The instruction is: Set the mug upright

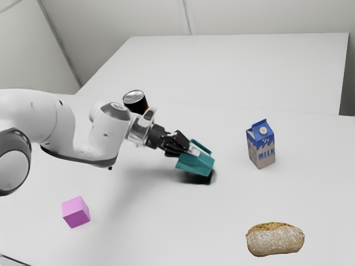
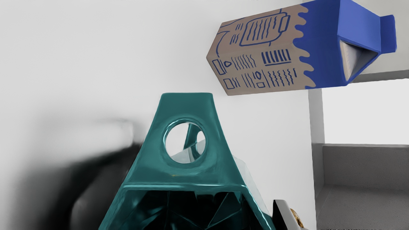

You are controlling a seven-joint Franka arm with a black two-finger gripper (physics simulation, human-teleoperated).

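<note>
1. Beside the milk carton (image 1: pixel 261 145), toward the exterior view's left, the mug (image 1: pixel 195 164) sits tilted, not upright, with a dark shadow (image 1: pixel 203 178) under it. Whether its lower edge meets the table (image 1: pixel 138 235) is too hidden to tell
2. On that same side of the carton, the gripper (image 1: pixel 191 149) is right at the mug. How far open it is, and whether it has hold of the mug, I cannot tell
3. Seen from the wrist, the mug's dark hollow (image 2: pixel 182 210) faces the gripper, and its piece with a round hole (image 2: pixel 188 107) reaches out in front. The tilt still to be taken out looks considerable
4. Near the carton, good work would start with making sure of the hold: a loose one would likely let those smooth, slanting walls slip round as the mug turns
5. With a sure hold, the turn should be slow, base toward the table, kept on its own side of the carton so nothing knocks it. The bread (image 1: pixel 275 239), nearer the camera than the carton, seems safely apart
6. Short of the carton, the base should sit flat and steady before any letting go; released while leaning, the mug could tip back over
</note>
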